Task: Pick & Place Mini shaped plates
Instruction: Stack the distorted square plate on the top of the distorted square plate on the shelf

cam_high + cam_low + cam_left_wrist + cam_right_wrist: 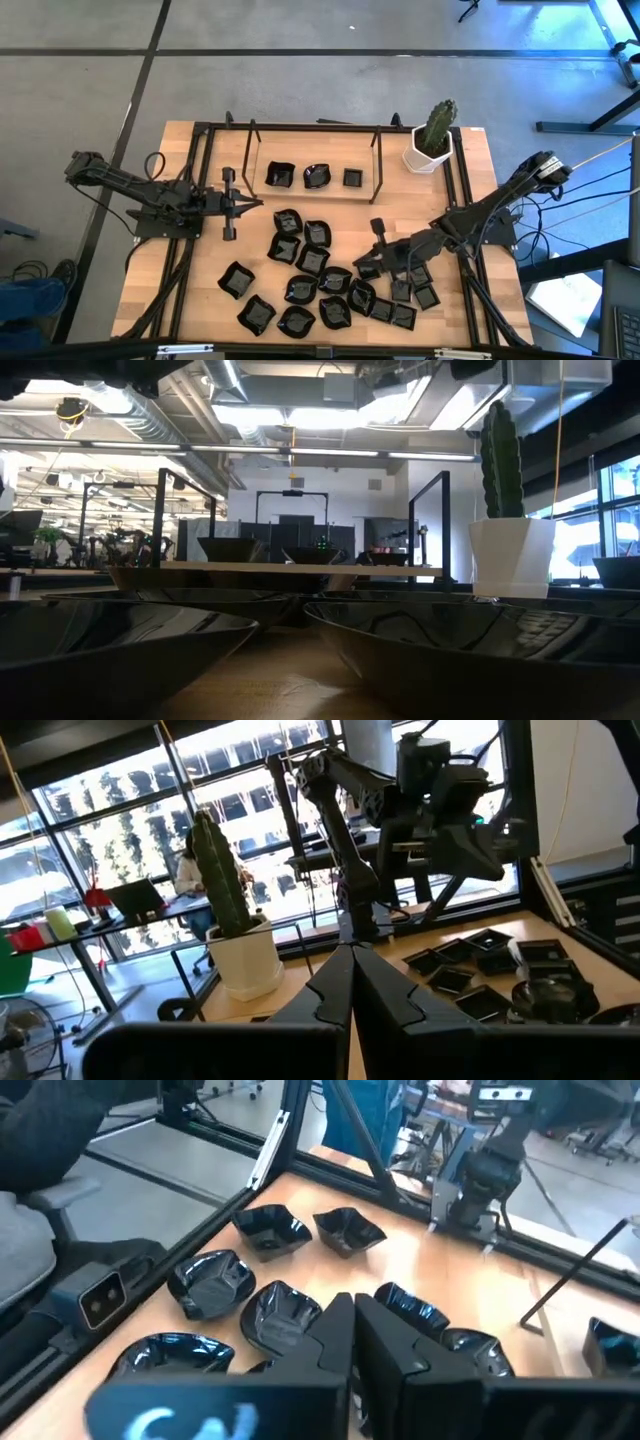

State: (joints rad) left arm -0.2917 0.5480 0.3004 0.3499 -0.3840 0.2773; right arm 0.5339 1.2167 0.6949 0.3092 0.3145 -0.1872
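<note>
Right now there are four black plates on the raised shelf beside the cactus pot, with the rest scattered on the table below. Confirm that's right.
Not quite: the shelf holds three plates, not four, as the high view shows. The rest stands: the shelf sits beside the cactus pot, and the other plates lie scattered on the table below it.

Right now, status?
Left gripper shut, parked. Right gripper shut, empty, over the loose plates. Three plates on shelf. Nothing blocking.

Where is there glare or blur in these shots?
Low view: two mini shaped plates loom close, blurred, mirroring ceiling lights. Left wrist view: bright windows backlight the cactus. Right wrist view: plates show glossy highlights. High view: evenly lit.
</note>
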